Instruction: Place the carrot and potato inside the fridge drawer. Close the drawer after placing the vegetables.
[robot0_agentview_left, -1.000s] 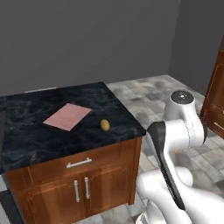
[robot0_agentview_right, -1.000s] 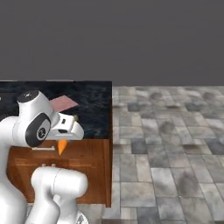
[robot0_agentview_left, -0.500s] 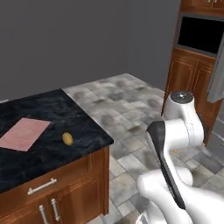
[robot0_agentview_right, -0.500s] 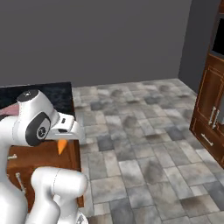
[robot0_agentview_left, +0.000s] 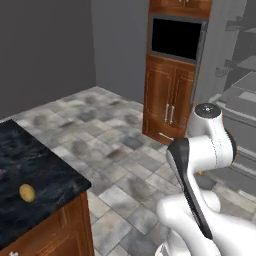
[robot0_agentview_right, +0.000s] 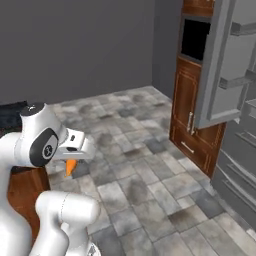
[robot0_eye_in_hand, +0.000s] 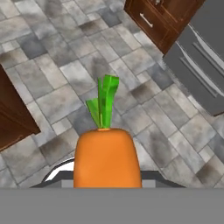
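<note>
carrot (robot0_eye_in_hand: 106, 157) clamped in gripper (robot0_agentview_right: 75, 161), carried over tiled floor — long axis runs along fingers, green top pointing away from hand. fridge drawer (robot0_eye_in_hand: 199, 65) ahead, off to right. potato (robot0_agentview_left: 27, 193) on dark counter (robot0_agentview_left: 35, 175) — off to left.

No readable text, labels, brands, numbers or signs anywhere, none on the wooden cabinets, none on the grey fridge, none on the dark counter, none on the robot's white body
</note>
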